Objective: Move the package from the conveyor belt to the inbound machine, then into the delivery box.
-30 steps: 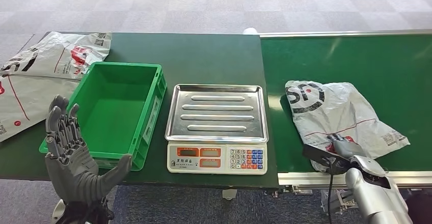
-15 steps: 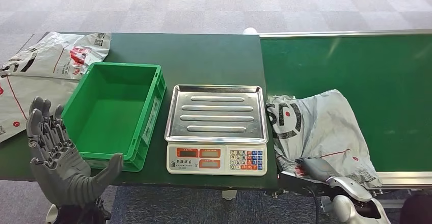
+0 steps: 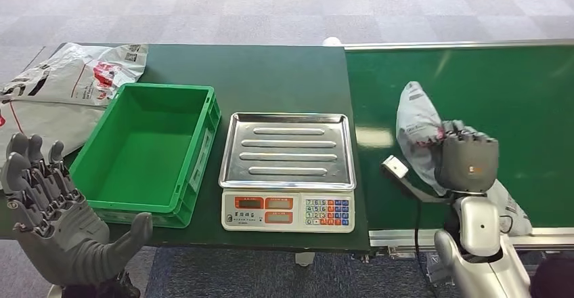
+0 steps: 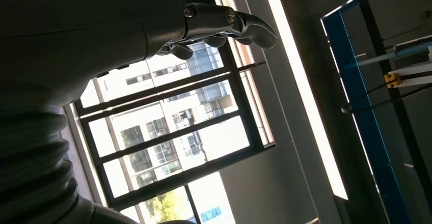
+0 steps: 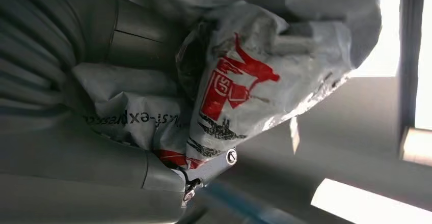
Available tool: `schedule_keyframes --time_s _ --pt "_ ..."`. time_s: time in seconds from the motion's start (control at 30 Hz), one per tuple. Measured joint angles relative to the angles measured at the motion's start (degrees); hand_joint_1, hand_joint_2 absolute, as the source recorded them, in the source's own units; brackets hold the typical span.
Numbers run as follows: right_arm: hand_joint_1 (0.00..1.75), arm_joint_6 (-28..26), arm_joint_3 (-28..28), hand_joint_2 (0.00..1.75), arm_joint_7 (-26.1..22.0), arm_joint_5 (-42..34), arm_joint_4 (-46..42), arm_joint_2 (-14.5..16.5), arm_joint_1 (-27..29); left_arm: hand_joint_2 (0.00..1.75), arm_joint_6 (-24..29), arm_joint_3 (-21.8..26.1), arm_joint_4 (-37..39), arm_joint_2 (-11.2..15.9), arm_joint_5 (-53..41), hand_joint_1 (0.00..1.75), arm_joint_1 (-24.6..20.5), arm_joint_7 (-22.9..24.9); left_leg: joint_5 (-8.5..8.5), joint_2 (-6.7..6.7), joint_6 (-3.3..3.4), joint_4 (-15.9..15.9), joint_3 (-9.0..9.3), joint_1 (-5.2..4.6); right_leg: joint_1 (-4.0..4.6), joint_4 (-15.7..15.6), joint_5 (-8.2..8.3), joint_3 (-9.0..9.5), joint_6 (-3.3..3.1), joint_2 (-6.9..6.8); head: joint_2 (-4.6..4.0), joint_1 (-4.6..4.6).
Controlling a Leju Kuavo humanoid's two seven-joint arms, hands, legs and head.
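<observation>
Head view: the right robot hand (image 3: 467,162) is up over the conveyor belt (image 3: 528,88), just right of the scale (image 3: 288,171), fingers wrapped round the grey package (image 3: 418,123), which hangs crumpled off the belt. The green box (image 3: 150,152) sits left of the scale on the worktop (image 3: 271,74). The left robot hand (image 3: 57,227), further left, is spread wide, holding nothing.

Right wrist view gets you the red print on the package (image 5: 239,76) bunched in the grip.

Left wrist view just has the fingers (image 4: 229,23) against windows.

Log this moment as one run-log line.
phase: lifting off belt | right hand: grips package above conveyor belt | left hand: open, empty | scale: empty | green box: empty
</observation>
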Motion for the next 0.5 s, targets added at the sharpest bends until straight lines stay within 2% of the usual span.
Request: schedule_keyframes --time_s 0.07,0.13,0.2,0.37,0.5 --pt "1.75 -4.89 -2.15 1.75 -2.78 0.59 -4.03 0.44 -2.11 1.75 -0.24 -0.01 0.27 -0.39 0.67 0.0 -0.37 0.01 0.01 -0.06 0.0 0.01 -0.02 0.0 0.0 0.0 0.0 0.04 0.01 -0.04 0.0 0.01" --pt "1.75 -6.62 -5.4 1.75 -8.8 0.84 -9.68 2.48 -4.02 1.75 -0.27 -0.07 0.87 -0.76 1.28 0.0 -0.96 0.03 0.01 -0.06 -0.02 0.0 -0.04 -0.01 0.0 0.01 0.01 0.02 0.01 -0.01 0.0 0.01" --pt "1.75 -7.05 -8.26 1.75 -12.41 0.94 -15.17 5.0 -6.2 1.75 -0.27 -0.27 1.6 -1.09 1.56 0.0 -1.59 0.04 0.01 -0.04 -0.04 0.0 -0.01 0.01 0.02 0.01 -0.01 0.01 0.0 0.02 0.0 0.0" --pt "1.75 -7.05 -10.77 1.75 -14.07 0.95 -23.11 8.71 -9.92 1.75 -0.14 -0.55 2.95 -1.54 2.33 0.0 -2.55 0.04 0.0 -0.02 -0.03 -0.01 -0.01 0.01 0.02 0.01 -0.03 0.03 -0.01 0.01 0.0 0.0" --pt "1.75 -7.01 -10.86 1.75 -15.67 0.93 -25.61 11.09 -12.53 1.75 -0.14 -0.91 4.1 -1.8 2.94 0.0 -2.77 0.04 0.0 0.02 -0.03 0.0 0.0 0.02 0.02 0.01 -0.02 0.04 -0.01 0.03 0.0 0.0"
